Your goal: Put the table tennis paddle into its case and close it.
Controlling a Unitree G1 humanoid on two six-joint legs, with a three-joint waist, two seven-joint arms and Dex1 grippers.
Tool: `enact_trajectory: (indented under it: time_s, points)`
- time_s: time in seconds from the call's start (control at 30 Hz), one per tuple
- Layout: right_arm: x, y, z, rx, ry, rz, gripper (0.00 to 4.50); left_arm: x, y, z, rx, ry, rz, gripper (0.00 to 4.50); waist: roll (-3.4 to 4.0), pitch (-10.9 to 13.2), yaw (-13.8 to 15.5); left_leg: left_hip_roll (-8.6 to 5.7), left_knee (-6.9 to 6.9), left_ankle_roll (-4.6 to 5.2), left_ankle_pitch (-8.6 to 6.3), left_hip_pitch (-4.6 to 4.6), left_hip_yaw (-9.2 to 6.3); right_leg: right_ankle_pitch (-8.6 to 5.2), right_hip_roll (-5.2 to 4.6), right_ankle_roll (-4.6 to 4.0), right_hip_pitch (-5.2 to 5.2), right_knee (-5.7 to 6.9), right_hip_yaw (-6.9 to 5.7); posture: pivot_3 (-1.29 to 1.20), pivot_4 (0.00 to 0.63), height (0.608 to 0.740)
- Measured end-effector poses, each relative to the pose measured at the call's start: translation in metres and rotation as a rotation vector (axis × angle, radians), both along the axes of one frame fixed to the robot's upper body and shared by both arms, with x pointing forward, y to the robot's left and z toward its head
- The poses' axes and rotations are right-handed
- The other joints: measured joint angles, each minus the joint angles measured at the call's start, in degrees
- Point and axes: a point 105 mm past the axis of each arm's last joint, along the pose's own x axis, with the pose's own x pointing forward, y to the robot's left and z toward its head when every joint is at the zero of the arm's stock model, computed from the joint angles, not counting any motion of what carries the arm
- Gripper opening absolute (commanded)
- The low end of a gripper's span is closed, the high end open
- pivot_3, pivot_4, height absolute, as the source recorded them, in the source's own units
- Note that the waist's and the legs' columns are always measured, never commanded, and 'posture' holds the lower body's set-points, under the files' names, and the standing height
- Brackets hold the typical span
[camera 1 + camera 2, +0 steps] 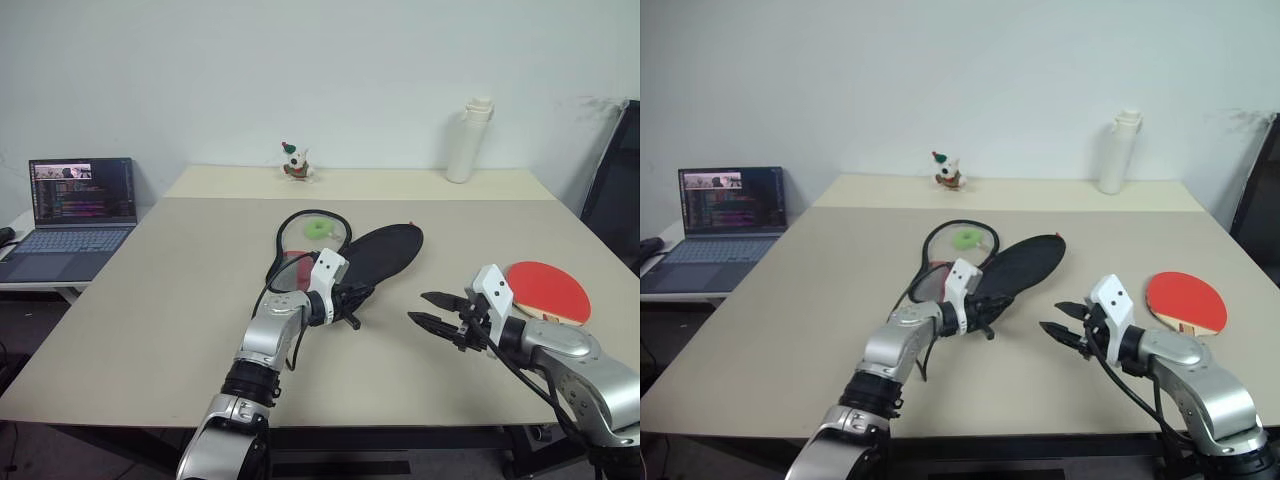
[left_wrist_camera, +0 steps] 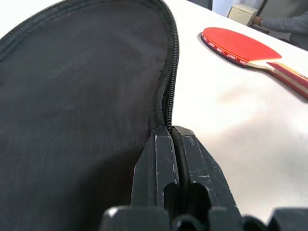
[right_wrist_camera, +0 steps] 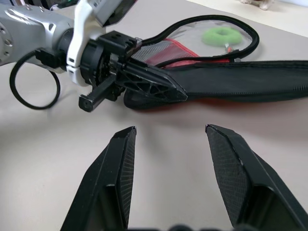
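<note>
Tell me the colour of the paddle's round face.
Red, on the table tennis paddle lying on the table; clearest in the left eye view.

Left arm stretched forward over the middle of the counter (image 1: pixel 180 300), elbow nearly straight, wrist angled toward the right edge, pointing slightly downward. Left end effector (image 2: pixel 172 139) pinched tight, black fingers (image 2: pixel 156 163) pressed together on the zipper edge of the case (image 2: pixel 77 96). Right arm bent near the front right corner, wrist turned inward. Right end effector (image 3: pixel 168 132) held above the counter, fingers (image 3: pixel 120 163) spread apart, gripping nothing.
</note>
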Motion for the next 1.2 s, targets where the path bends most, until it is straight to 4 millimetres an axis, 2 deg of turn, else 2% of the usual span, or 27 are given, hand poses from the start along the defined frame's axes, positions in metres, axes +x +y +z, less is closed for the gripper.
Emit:
enact_trajectory:
  time_s: [0.13,0.23,0.43,0.53,0.6,0.73,1.0,1.2]
  points:
    - [0.0,0.0,0.0,0.001,0.001,0.001,2.51,-0.003,0.012,-0.005,0.014,0.016,0.02,2.08,0.0,0.0,0.06,-0.01,0.01,0.0,0.0,-0.01,0.0,0.0,-0.04,0.0,0.0,-0.01,0.02,0.0,0.15,0.74]
    - [0.0,0.003,-0.001,0.01,0.003,0.005,2.51,-0.007,0.02,-0.001,0.039,-0.011,0.017,3.14,0.0,0.0,0.05,0.0,0.0,0.0,0.0,-0.01,-0.02,0.0,-0.04,0.0,0.0,-0.02,0.02,0.0,0.15,0.74]
    - [0.006,0.008,0.001,0.043,0.011,-0.002,2.51,-0.022,0.032,0.014,0.009,-0.029,-0.047,3.14,0.0,0.0,0.09,0.01,0.01,0.0,0.0,0.0,-0.04,0.0,-0.04,-0.01,0.0,0.0,0.02,0.0,0.15,0.74]
    - [0.013,0.016,0.002,0.082,0.022,-0.016,2.51,-0.032,0.049,0.024,-0.011,-0.053,-0.09,3.14,0.02,0.01,-0.22,0.07,-0.01,0.0,0.0,0.03,-0.04,-0.01,-0.02,-0.04,-0.03,0.02,0.05,0.0,0.15,0.74]
    - [0.02,0.018,0.0,0.095,0.045,-0.047,3.05,-0.032,0.069,0.032,-0.001,-0.082,-0.062,3.16,0.03,0.02,-0.28,0.07,-0.02,0.0,0.0,0.05,-0.06,-0.02,-0.01,-0.07,-0.04,0.06,0.03,0.0,0.15,0.74]
    - [0.036,0.021,-0.012,0.097,0.107,-0.148,4.47,-0.027,0.1,0.04,0.039,-0.131,0.018,3.16,0.03,0.01,-0.07,0.04,-0.01,0.0,0.0,0.03,-0.05,-0.03,-0.04,-0.08,-0.04,0.04,0.03,0.0,0.15,0.74]
    - [0.064,0.03,-0.043,0.076,0.298,-0.354,4.49,-0.026,0.137,0.042,0.105,-0.156,0.091,3.16,0.04,0.02,0.02,0.04,-0.05,0.0,0.0,-0.05,-0.05,0.13,-0.08,-0.35,-0.14,0.03,0.02,0.0,0.15,0.74]
    - [0.068,0.047,-0.056,0.105,0.38,-0.375,4.49,-0.027,0.142,0.039,0.107,-0.147,0.107,3.16,0.04,0.02,0.0,0.04,-0.05,0.0,0.0,-0.06,-0.04,0.14,-0.08,-0.35,-0.15,0.04,0.03,0.0,0.15,0.74]
